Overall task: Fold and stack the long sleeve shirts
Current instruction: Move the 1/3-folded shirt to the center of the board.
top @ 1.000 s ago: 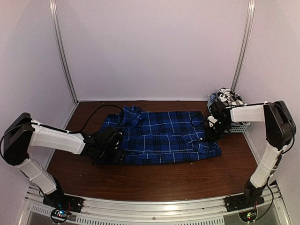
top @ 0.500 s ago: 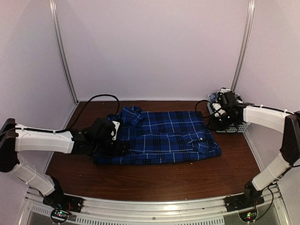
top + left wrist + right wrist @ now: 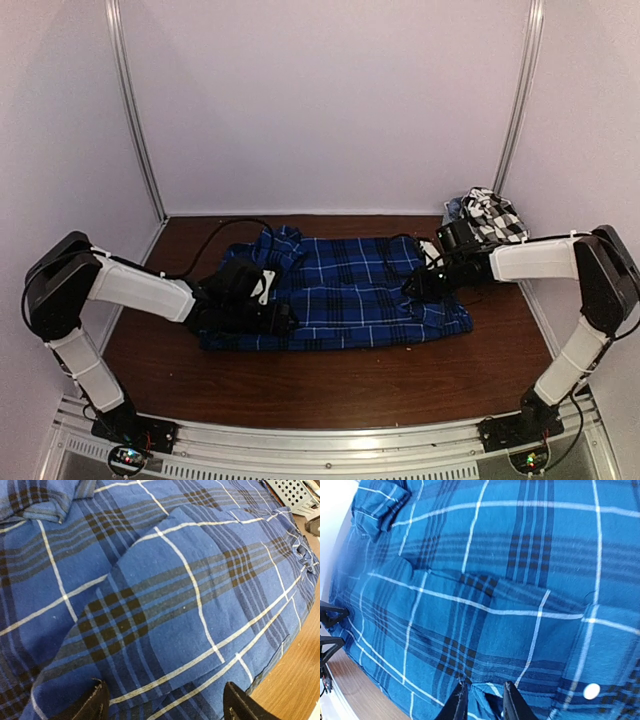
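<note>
Your left hand [image 3: 275, 318] is sitting, in the top view, on the end of the blue plaid shirt [image 3: 350, 290] farthest from the black-and-white check shirt [image 3: 492, 213]. Your right hand [image 3: 412, 288] is resting on the end nearest that check shirt. The blue shirt is lying flat on the tabletop [image 3: 330, 385] just beside the check shirt. Its long axis is running straight away from the check shirt toward your left arm, so each hand is covering its own end and neither is needing to cross. The collar [image 3: 278, 243] is bunching at the corner far from the check shirt.

Through the left wrist camera, the fingertips [image 3: 95, 702] are standing wide apart and gripping nothing. The plaid is spreading ahead of them toward the check shirt's side, and a folded-in panel is lying diagonally across the body.

Through the right wrist camera, the fingers [image 3: 459, 702] are nearly pressed together and seem to be nipping the hem. The cloth beyond them is stretching away from the check shirt, smooth apart from a few soft ridges. You are probably setting up a fold made from both ends at once.
</note>
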